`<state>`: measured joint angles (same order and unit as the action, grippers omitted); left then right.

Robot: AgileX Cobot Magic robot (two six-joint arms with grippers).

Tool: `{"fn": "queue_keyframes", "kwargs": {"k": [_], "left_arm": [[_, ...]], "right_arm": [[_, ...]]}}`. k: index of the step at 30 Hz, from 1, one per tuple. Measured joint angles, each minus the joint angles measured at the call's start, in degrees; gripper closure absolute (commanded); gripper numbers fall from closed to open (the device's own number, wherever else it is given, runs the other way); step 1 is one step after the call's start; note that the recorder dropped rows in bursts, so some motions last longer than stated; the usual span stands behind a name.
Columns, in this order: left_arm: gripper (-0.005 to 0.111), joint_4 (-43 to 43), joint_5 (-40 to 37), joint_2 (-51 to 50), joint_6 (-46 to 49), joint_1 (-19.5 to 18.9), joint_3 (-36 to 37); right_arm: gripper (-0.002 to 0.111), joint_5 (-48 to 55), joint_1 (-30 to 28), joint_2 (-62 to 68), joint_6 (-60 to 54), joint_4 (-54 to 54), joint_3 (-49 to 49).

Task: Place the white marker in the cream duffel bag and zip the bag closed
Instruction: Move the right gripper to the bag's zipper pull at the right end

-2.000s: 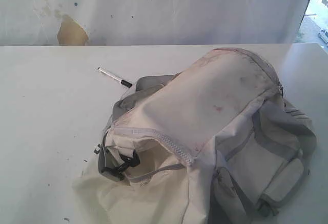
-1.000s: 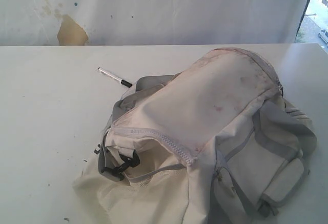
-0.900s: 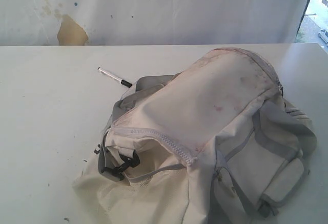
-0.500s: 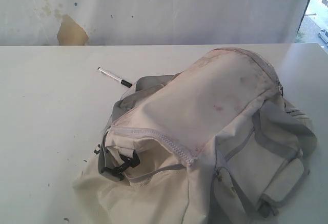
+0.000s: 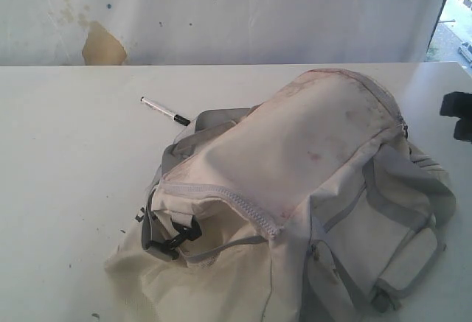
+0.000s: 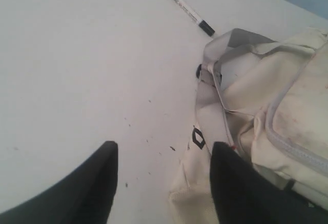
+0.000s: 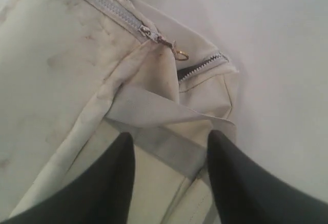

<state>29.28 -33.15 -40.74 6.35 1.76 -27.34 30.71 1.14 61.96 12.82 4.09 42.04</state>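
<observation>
The white marker (image 5: 165, 111) lies flat on the table (image 5: 66, 160), outside the cream duffel bag (image 5: 295, 182). Its long axis runs on a slant across the tabletop. The plain white end points away from the bag, and the black cap end points toward it, stopping just short of the grey strap (image 6: 233, 42) at the bag's near corner. It does not seem to touch the fabric.

The left gripper (image 6: 164, 149) hangs above the table with its two dark fingers (image 6: 95, 183) spread wide and nothing between them. The marker sits well ahead of those fingertips, out past the open gap and somewhat to the bag's side of it. One finger is over bare table. The other overlaps the edge of the bag, where a small black buckle (image 6: 198, 139) shows against the cream cloth.

The right gripper (image 7: 170, 134) is also released, its fingers (image 7: 105, 183) parted and gripping nothing. It hovers over the far end of the bag. A broad grey band (image 7: 154, 111) crosses the gap right at its fingertips. Just ahead of the tips, the brass zipper pull (image 7: 177, 53) rests at the end of the grey zipper line (image 7: 107, 8), beside a short pocket zip that gapes a little and shows dark inside. From the room, only a dark piece of this arm shows at the edge beside the bag.

The bag lies slumped on its side, with faint reddish marks on its top panel.
</observation>
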Motion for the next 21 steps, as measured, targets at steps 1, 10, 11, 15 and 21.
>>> {"fn": "queue_keyframes", "kwargs": {"k": [1,10,11,15,21], "left_arm": [[0.050,0.87,-0.70,-0.97,1.20,0.00,-0.69],[0.050,2.15,-4.39,-8.07,5.19,0.00,-4.16],[0.050,2.15,-4.39,-8.49,5.93,0.00,-4.25],[0.050,2.15,-4.39,-8.78,7.95,0.00,-4.38],[0.050,2.26,-4.39,-8.78,10.12,0.00,-4.38]], "right_arm": [[0.066,0.96,0.00,1.97,0.00,0.41,1.42],[0.066,6.82,-3.32,17.36,-8.01,8.04,9.82],[0.066,6.83,-3.90,18.48,-9.30,8.69,10.24],[0.066,6.47,-5.99,22.98,-13.58,9.61,12.34],[0.067,4.41,-8.51,28.73,-28.20,10.35,15.30]]}}
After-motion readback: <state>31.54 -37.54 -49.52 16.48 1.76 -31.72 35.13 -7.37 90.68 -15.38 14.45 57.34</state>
